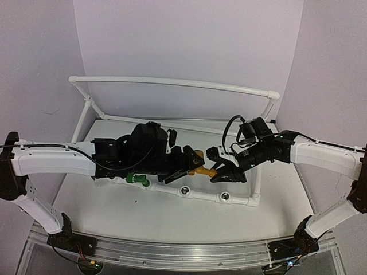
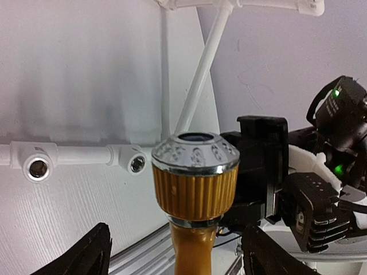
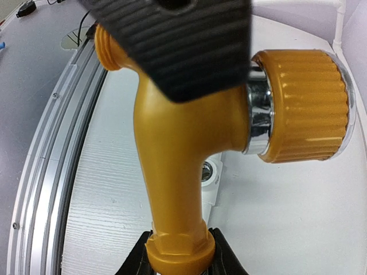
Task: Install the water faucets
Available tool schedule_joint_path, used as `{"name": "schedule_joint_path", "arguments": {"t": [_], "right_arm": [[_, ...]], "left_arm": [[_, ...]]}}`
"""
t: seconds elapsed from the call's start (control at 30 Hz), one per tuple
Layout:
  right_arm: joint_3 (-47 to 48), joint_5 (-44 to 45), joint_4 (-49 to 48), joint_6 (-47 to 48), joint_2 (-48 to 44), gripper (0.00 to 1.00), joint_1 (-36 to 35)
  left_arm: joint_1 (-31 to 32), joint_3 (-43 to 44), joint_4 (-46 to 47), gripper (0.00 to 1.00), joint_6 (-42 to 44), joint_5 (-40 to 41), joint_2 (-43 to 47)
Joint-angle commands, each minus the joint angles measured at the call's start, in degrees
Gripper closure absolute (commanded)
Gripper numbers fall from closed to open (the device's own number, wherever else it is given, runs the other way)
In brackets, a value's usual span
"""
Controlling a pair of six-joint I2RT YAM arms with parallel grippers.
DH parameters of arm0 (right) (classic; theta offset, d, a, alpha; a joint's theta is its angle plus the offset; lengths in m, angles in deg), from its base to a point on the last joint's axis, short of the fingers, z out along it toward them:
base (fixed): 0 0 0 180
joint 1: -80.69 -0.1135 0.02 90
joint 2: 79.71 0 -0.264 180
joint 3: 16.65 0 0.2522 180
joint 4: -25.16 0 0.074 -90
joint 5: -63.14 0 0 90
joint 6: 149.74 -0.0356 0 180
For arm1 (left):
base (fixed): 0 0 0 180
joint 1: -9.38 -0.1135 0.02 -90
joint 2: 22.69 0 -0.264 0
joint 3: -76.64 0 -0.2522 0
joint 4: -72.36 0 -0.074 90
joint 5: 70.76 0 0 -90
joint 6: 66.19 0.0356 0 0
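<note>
A metal rail [image 1: 183, 252] runs along the near edge of the table [image 1: 114, 215]. A wide strip of white table lies between the rail and the front bar of the white pipe frame [image 1: 205, 195]. Two round holes [image 1: 184, 192] in that bar face the rail. The green faucet [image 1: 137, 179] sits on the bar, further left.

Just above the bar, both claws meet in the middle. The right claw [image 3: 180, 259] is pinched tight on the bottom end of the gold faucet [image 3: 172, 149] and holds it in the air, off the table. The faucet's ribbed knob [image 2: 195, 180] sticks out toward the back wall. The left claw is wide open. Its fingers [image 2: 80, 255] stand on each side of the gold faucet with gaps between, and in the right wrist view one ribbed pad sits close in front of the faucet body.

Behind the claws, more white table reaches back to the frame's slanted side pipes. The high back bar [image 1: 172, 83] crosses in front of the wall [image 1: 189, 40]. The walls are close on the left and right.
</note>
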Motion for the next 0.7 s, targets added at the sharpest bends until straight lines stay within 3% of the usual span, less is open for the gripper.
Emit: {"name": "schedule_joint_path", "arguments": {"t": [0.0, 0.2, 0.43, 0.67], "right_arm": [[2.4, -0.1, 0.7, 2.3, -0.5, 1.00, -0.3], [3.1, -0.5, 1.3, 3.2, -0.4, 1.00, -0.4], [2.8, -0.1, 1.8, 3.8, -0.5, 1.00, -0.6], [2.8, -0.1, 2.1, 4.0, -0.2, 1.00, -0.8]], "left_arm": [[-0.8, 4.7, 0.5, 0.28, 2.7, -11.3, -3.0], [-1.5, 7.0, 1.1, 0.50, 1.7, -15.3, -6.9], [-2.0, 4.3, 4.5, 0.67, -0.5, -12.7, -5.7], [-2.1, 4.6, 5.7, 0.71, -0.6, -13.6, -6.7]]}}
